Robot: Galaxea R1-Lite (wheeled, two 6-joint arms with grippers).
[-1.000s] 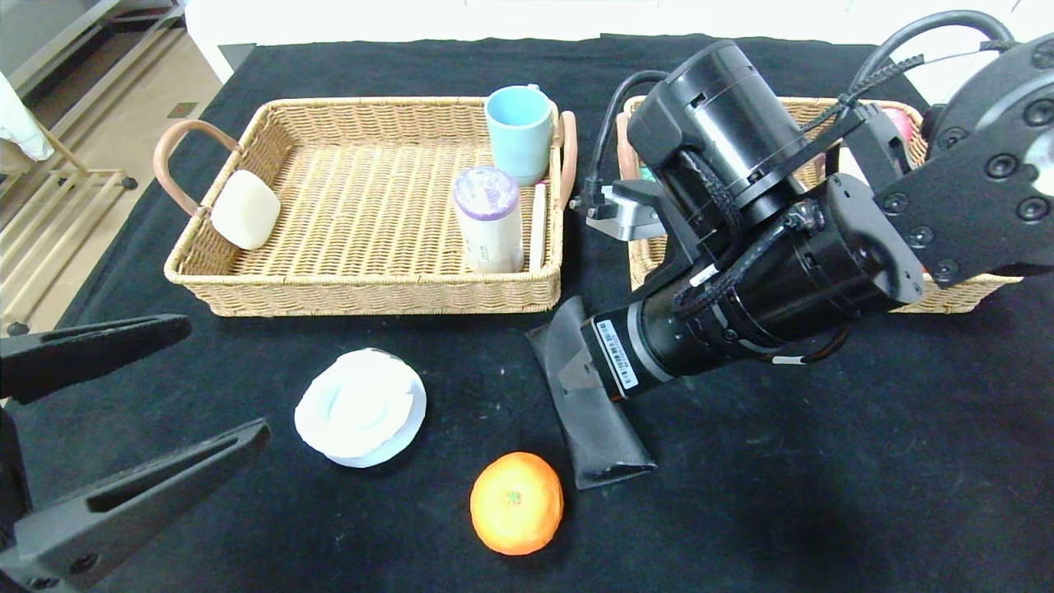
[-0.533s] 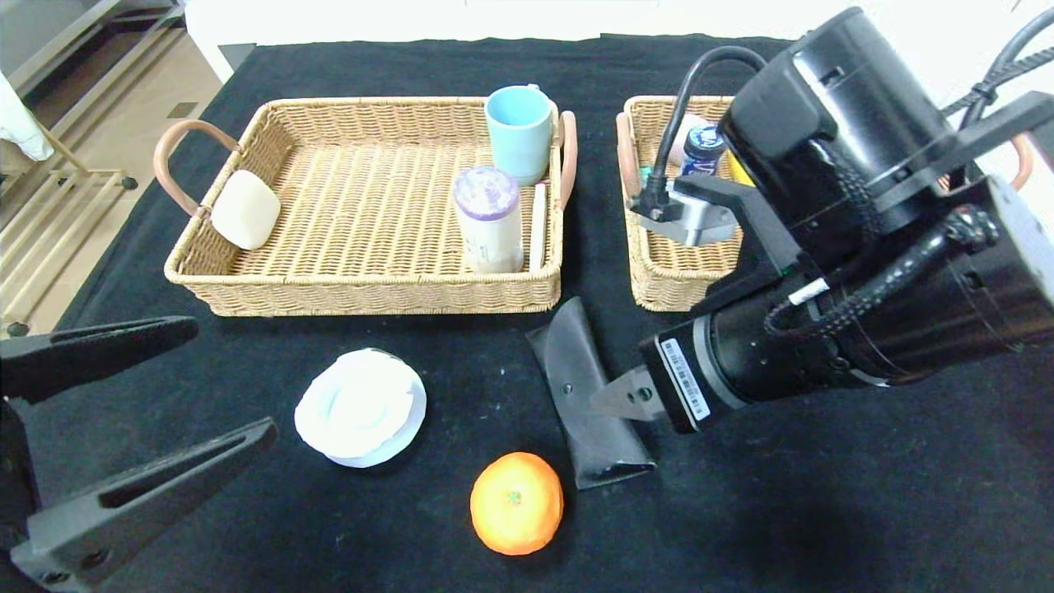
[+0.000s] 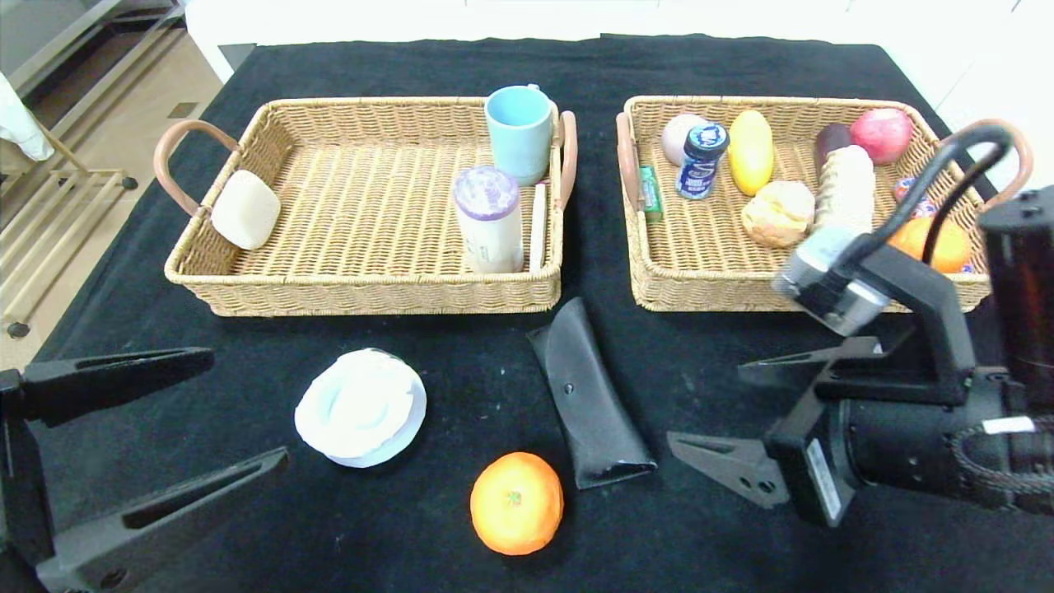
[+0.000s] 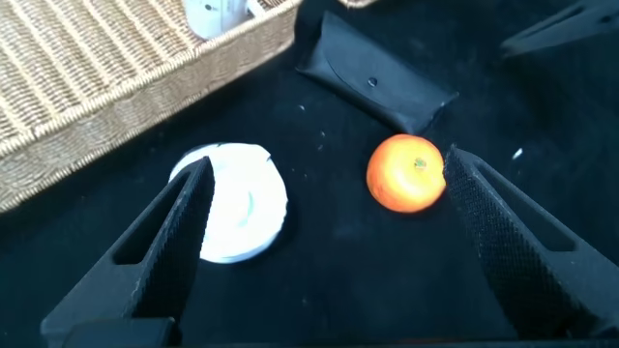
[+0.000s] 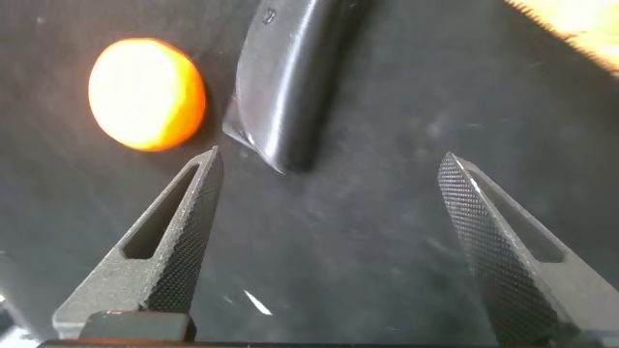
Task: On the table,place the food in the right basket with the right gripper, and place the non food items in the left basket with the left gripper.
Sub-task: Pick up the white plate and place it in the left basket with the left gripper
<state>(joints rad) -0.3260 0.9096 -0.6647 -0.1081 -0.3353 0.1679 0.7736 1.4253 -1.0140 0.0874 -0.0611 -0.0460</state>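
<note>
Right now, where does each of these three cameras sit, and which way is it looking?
Head view: on the robot's head, looking down at the table, both baskets, and both open grippers, left and right.
Left wrist view: on the left arm, facing the white lid and orange between its fingers.
Right wrist view: on the right arm, facing the black case; its fingers show.
All three share the orange and case.

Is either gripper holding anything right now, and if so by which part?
Nothing is held. The right gripper is open and empty above the table near the black case and the orange; the left gripper is open and empty too.
</note>
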